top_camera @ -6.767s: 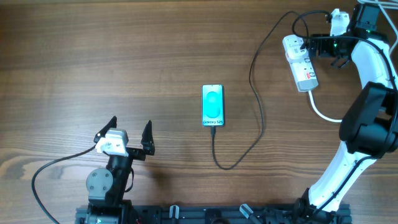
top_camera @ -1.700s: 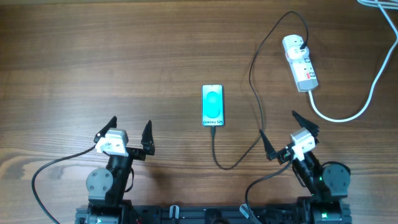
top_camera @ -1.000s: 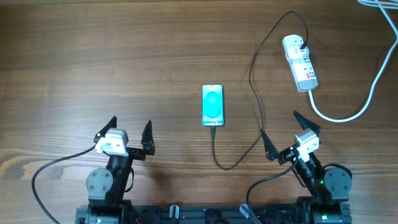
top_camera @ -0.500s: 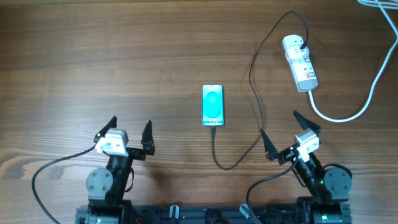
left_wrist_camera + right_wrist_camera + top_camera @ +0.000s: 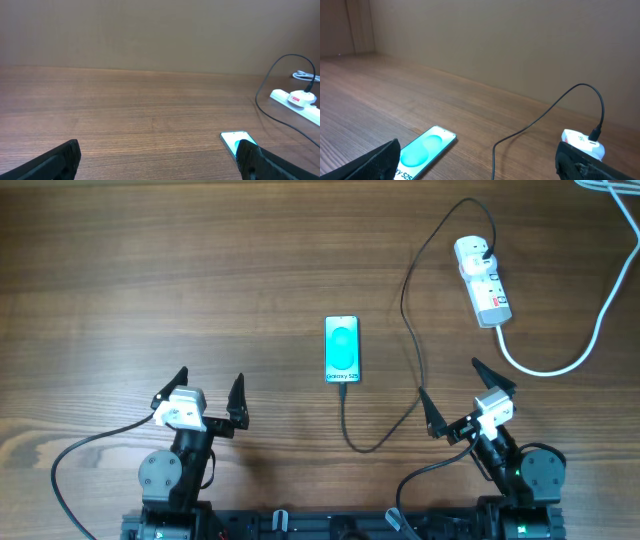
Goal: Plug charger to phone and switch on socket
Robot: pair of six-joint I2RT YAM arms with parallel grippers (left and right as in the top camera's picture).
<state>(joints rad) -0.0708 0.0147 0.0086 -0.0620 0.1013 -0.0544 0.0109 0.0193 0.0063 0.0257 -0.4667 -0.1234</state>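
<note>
The phone [image 5: 342, 350] lies flat at the table's middle with its teal screen lit; it also shows as the phone [image 5: 233, 140] and the phone [image 5: 427, 148]. The charger [image 5: 419, 370], a thin black cable, runs from the socket [image 5: 483, 282] down in a loop to the phone's near short edge, where its end meets the phone. The socket is a white strip at the back right. My left gripper [image 5: 210, 378] stands open near the front left, with nothing between its fingers. My right gripper [image 5: 447, 378] stands open near the front right, its left finger high above the cable.
A thick white cord [image 5: 560, 365] curves from the socket toward the right edge. The arms' own black cables trail at the front edge beside each base. Bare wooden table [image 5: 200, 270] spreads across the left and back.
The right arm, earlier stretched out at the socket, has drawn back to the front right. Over the last second nothing has moved.
</note>
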